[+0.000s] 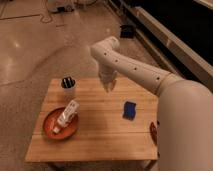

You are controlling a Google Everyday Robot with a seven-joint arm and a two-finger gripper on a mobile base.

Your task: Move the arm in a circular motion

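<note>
Arm cut off by frame edge right of the table, gripper closed above table's far side, red item at table's right edge half hidden behind arm, white object in bowl on table's left indistinct
</note>
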